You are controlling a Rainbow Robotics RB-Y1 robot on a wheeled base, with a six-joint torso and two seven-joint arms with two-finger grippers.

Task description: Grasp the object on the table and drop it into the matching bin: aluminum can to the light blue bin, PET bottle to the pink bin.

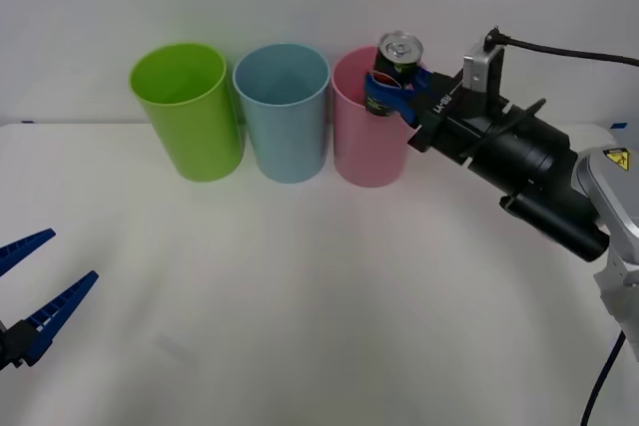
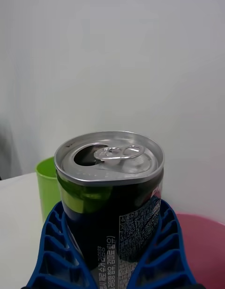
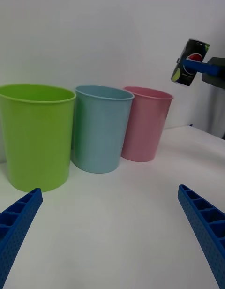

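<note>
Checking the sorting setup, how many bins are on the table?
3, in a row at the back of the table: lime green bin on the robot's left, light blue bin middle, pink bin right.

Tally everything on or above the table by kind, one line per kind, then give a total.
Bins: 3, namely the lime green bin, the light blue bin and the pink bin, standing in a row on the table.
Cans: 1, the aluminum can, held in the right gripper above the pink bin.
Total: 4
</note>
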